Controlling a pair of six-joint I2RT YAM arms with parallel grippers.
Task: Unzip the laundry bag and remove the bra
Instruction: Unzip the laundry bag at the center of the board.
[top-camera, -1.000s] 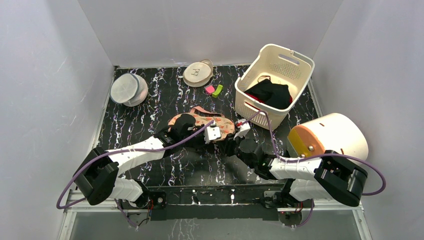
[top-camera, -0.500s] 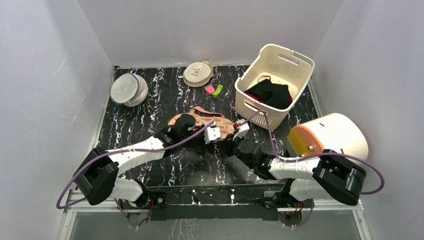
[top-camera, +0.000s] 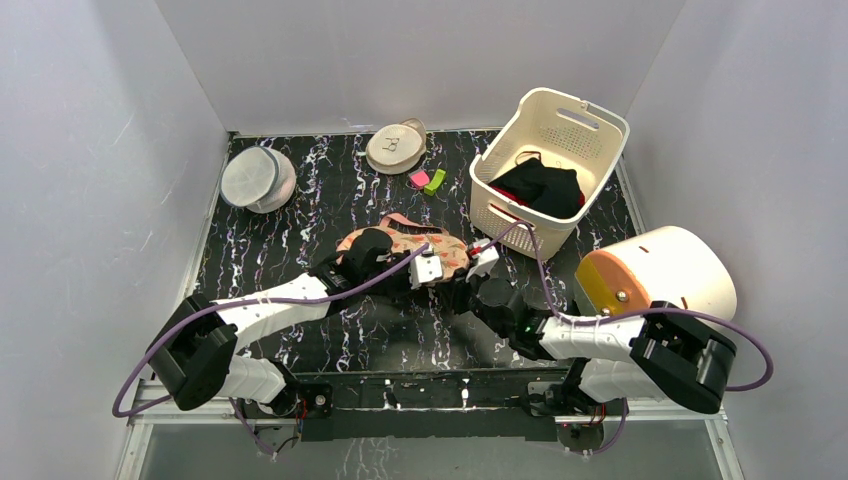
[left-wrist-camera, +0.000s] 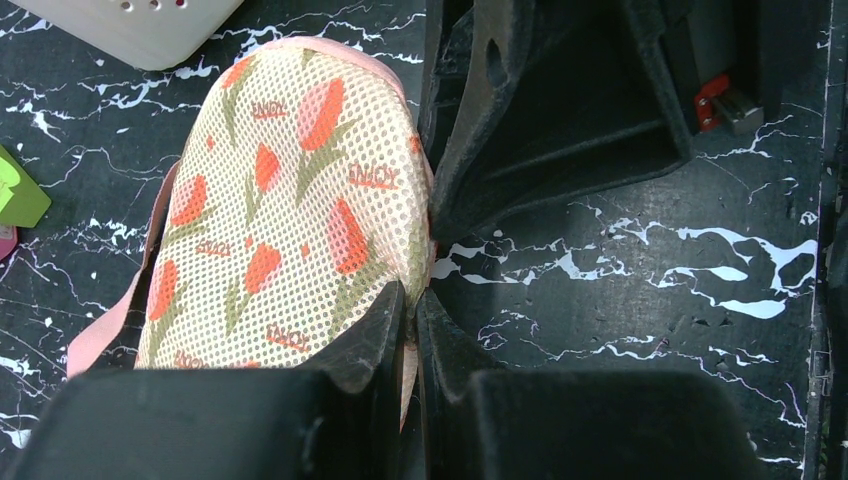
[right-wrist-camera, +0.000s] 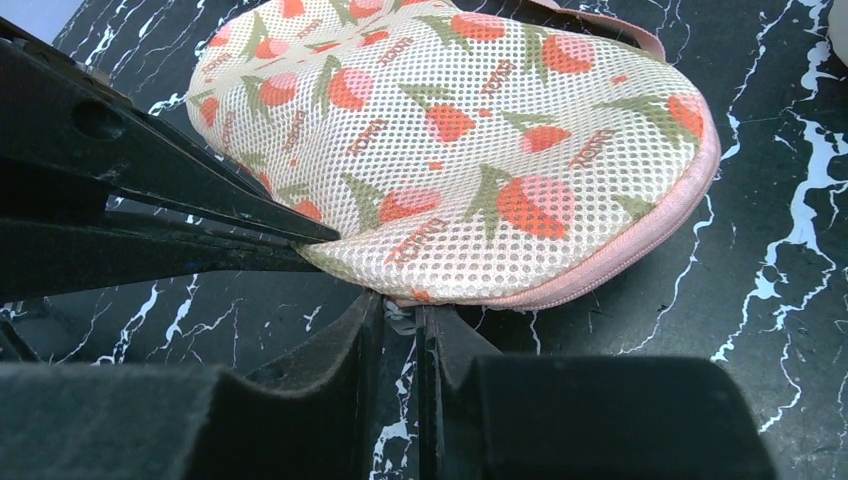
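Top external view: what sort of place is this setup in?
Probably a lab test cell staged for laundry chores: plain white walls box in a black marbled tabletop, with a laundry basket of black clothes and a mesh laundry bag.

top: bright, even, diffuse overhead light | soft faint shadows on table (top-camera: 300, 200) | wrist views: laundry bag (right-wrist-camera: 470, 150) mesh sharp | left end effector (left-wrist-camera: 412, 302), right end effector (right-wrist-camera: 400, 312) dark, soft-focus near lens

From above, left tool (top-camera: 436, 270) and right tool (top-camera: 462, 280) hide much of the laundry bag (top-camera: 456, 252); what the right tool pinches at its edge is too small to identify.
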